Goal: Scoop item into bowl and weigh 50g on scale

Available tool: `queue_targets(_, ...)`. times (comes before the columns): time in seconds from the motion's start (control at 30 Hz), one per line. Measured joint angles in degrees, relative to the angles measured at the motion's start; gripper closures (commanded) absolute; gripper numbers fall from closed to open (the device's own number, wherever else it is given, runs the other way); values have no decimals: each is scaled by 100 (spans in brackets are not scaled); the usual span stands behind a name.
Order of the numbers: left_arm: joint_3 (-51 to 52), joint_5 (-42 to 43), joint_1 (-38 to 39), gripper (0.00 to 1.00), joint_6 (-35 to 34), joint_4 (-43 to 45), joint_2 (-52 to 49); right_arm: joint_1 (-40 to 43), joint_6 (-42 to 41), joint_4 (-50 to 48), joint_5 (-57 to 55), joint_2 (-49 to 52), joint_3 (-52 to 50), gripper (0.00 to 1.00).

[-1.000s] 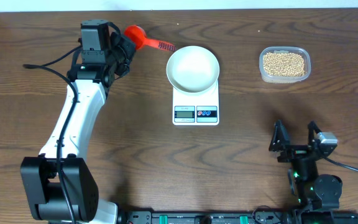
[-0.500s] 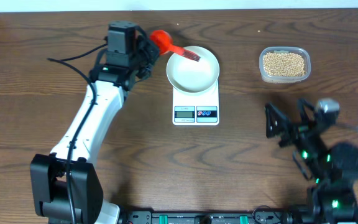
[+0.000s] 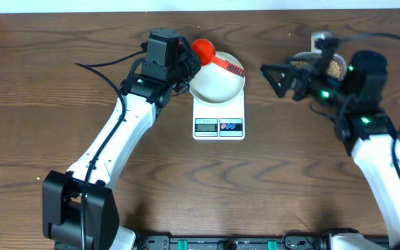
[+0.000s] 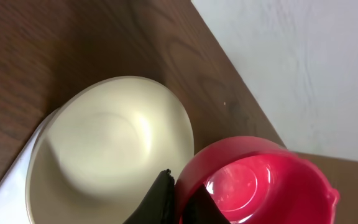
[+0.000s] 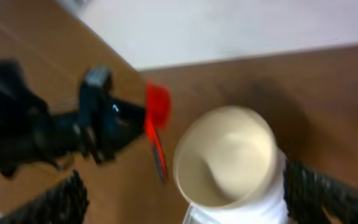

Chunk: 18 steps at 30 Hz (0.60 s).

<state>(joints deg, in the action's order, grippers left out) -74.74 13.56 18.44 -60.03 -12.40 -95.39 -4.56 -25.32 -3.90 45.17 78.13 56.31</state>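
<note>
Left claw [image 3: 189,61] is clamped on the red scoop [image 3: 205,50], gripping close to the cup end as far as can be told. The cup reads empty in the left wrist view. The scoop hangs over the far left rim of the bowl [image 3: 216,78]. Its long axis slants from the cup at the far left down to the handle tip over the bowl's right side. The bowl sits on the scale [image 3: 219,117] and is empty; the display is too small to read. The beans [image 3: 333,66] lie in the clear tub [image 3: 343,69], to the right of the scoop, past the bowl and well apart from it. Right claw [image 3: 275,80] has its fingers spread wide and holds nothing. It hovers between bowl and tub, and that arm hides most of the tub. Right arm is nearer the beans, but the left carries the tool, so the scoop likely has to cross rightward over the bowl to reach them. Count: one scoop, one bowl, one scale, one tub; beans too many to count.
</note>
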Motion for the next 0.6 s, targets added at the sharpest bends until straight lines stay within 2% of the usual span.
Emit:
queue_targets(0.03,0,-20,0,93,-26,17,0,-24,-146,-201,66,129,15,1)
queue_targets(0.17,0,-55,0,93,-153,79,2,-153,-973,-1287,247,678,44,25)
queue_targets(0.3,0,-63,0,93,-306,85,2,-435,-1375,-1738,275,1152,57,41)
queue_targets(0.5,2,-66,0,93,-409,68,2,-848,-1491,-1825,118,1499,57,58)
queue_targets(0.6,0,-66,0,93,-435,63,2,-953,-1469,-1895,24,1502,57,60)
